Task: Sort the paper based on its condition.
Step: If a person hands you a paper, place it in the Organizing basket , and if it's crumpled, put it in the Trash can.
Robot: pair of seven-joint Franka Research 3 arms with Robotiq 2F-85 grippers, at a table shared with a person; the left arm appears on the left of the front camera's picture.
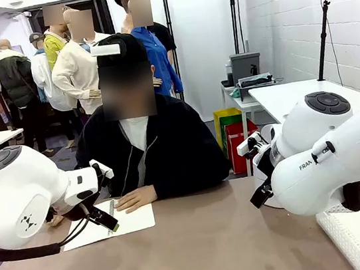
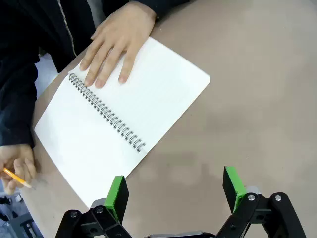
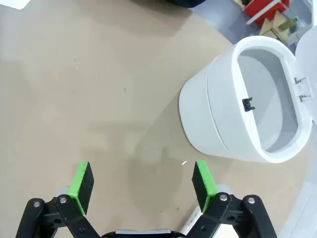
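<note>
While the left tool [image 2: 174,188] and the right tool [image 3: 143,181] both hang wide and empty above the surface [image 1: 216,251], sorting looks unstarted: the paper [image 2: 163,94] sits bound in the open notebook [image 2: 106,115] under the person's hand [image 2: 114,44].

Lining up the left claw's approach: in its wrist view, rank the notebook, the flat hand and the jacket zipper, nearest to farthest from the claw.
1. Notebook: lying open just ahead of the left claw, slightly to its left.
2. Flat hand: resting on the notebook's far page.
3. Jacket zipper: beyond the hand, at the picture's top left.
</note>
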